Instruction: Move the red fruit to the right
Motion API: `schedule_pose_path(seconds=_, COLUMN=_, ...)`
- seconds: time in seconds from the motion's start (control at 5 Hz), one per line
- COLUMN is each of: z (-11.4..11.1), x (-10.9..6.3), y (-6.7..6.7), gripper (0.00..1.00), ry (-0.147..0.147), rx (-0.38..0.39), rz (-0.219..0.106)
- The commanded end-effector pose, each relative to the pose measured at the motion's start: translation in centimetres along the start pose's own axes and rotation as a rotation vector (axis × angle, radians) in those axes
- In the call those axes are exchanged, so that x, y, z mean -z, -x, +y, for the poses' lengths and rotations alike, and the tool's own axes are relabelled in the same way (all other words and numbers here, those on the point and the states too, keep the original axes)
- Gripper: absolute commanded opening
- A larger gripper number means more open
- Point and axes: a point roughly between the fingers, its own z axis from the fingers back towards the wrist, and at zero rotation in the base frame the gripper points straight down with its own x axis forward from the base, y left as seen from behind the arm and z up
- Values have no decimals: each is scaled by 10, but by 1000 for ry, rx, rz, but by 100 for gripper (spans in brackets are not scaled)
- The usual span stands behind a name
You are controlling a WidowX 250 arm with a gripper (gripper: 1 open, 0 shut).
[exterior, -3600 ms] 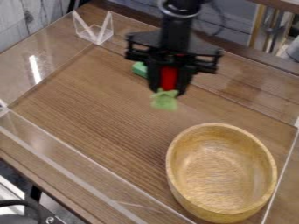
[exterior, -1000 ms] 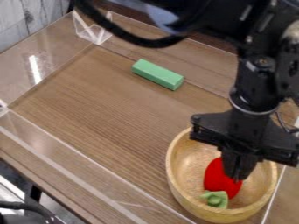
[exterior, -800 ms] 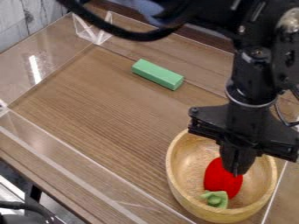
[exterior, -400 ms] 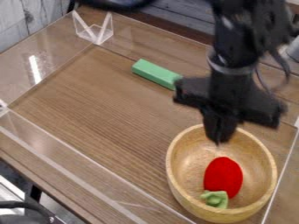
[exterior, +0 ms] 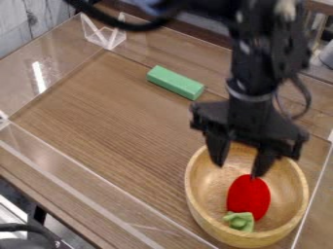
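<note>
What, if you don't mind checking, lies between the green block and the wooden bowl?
In the camera view, bare wood table mostly, but the open gripper hangs over the bowl's far rim, above the red fruit, partly screening that stretch from the block.

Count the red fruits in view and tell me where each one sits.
1. The red fruit lies inside the wooden bowl at lower right, below the open gripper. The arm could hide others behind it.

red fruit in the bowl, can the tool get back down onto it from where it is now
Probably yes. The tool hangs open just above the red fruit, which lies uncovered in the bowl. Nothing sits between them; only the bowl's wall near the fruit might crowd one finger.
</note>
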Motion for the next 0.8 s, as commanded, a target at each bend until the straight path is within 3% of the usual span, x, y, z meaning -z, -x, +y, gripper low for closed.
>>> schedule_pose_path(seconds=0.0, z=-9, x=-11, y=-11, gripper=0, ry=7, rx=-2, rz=-45)
schedule_pose_path(seconds=0.4, z=5, x=-12, y=-14, gripper=0, ry=-15, rx=-34, rz=-52)
schedule_pose_path(seconds=0.6, z=4, x=-11, y=-23, gripper=0, ry=-14, rx=36, rz=-55)
